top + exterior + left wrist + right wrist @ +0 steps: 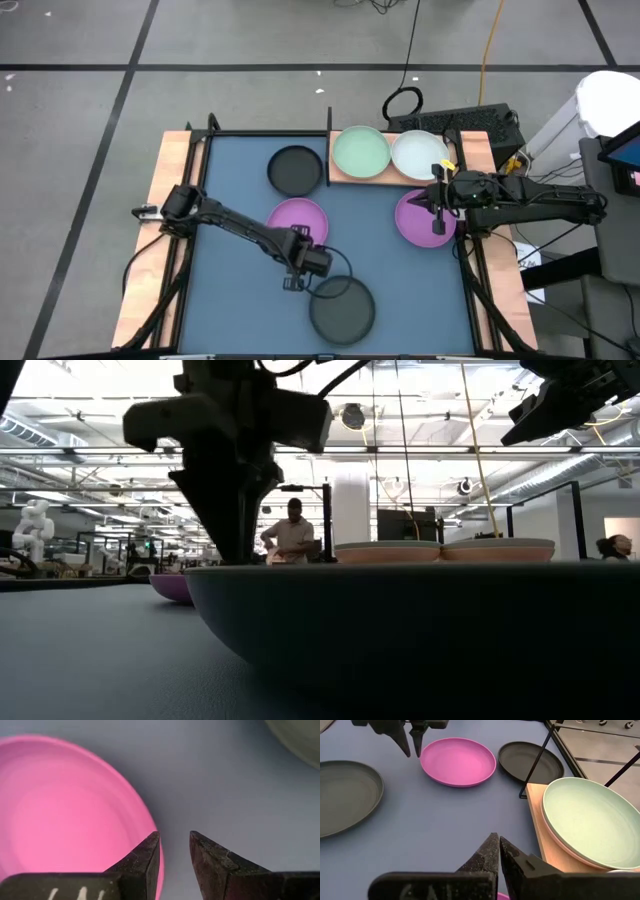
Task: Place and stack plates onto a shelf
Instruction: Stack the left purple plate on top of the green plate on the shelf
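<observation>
A pink plate [458, 761] lies on the blue mat [230, 290]. My left gripper [174, 840] points down, open, just above the plate's near rim [150, 827]; one finger is over the rim, the other over bare mat. My right gripper [498, 847] hangs shut above a purple plate [415, 222] at the mat's right side. Two black plates rest on the mat, one far [295, 170] and one near [342, 308]. The wooden shelf [545, 837] at the far right carries a pale green plate [592, 820] stacked on another plate, and a whitish plate [420, 155].
A thin black frame [537, 760] stands upright at the shelf's left end, between the shelf and the far black plate. Bare mat [430, 820] lies between the pink plate, the near black plate and the shelf. People stand in the room behind the table [292, 530].
</observation>
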### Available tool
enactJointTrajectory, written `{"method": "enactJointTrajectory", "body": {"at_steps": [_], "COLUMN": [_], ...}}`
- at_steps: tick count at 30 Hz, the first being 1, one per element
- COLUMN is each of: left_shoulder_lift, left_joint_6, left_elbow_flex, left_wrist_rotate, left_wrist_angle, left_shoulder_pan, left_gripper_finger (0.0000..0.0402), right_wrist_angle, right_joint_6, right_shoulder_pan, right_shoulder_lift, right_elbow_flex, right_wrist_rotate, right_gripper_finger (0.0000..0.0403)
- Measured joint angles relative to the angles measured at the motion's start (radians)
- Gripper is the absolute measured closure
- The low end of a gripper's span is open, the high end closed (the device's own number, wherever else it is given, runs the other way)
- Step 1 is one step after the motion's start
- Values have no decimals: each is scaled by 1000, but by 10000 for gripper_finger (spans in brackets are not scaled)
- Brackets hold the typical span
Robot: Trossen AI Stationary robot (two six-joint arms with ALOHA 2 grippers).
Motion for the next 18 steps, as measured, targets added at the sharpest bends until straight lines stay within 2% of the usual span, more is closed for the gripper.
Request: {"method": "enactJointTrajectory", "body": {"at_steps": [7,18], "left_shoulder_lift": [0,0], "left_joint_6": [-56,-64], "left_elbow_flex": [-82,-132], "left_wrist_rotate": [-35,-51], "left_wrist_angle": [48,137], "left_shoulder_pan": [-5,-4], "left_gripper_finger": [289,291], "right_wrist_angle": [0,0], "right_joint_6": [0,8], "right_shoulder_pan": [0,0], "right_shoulder_lift": [0,1], "right_elbow_flex": [0,0], "right_wrist_rotate": [0,0], "right_gripper_finger": [403,403]}}
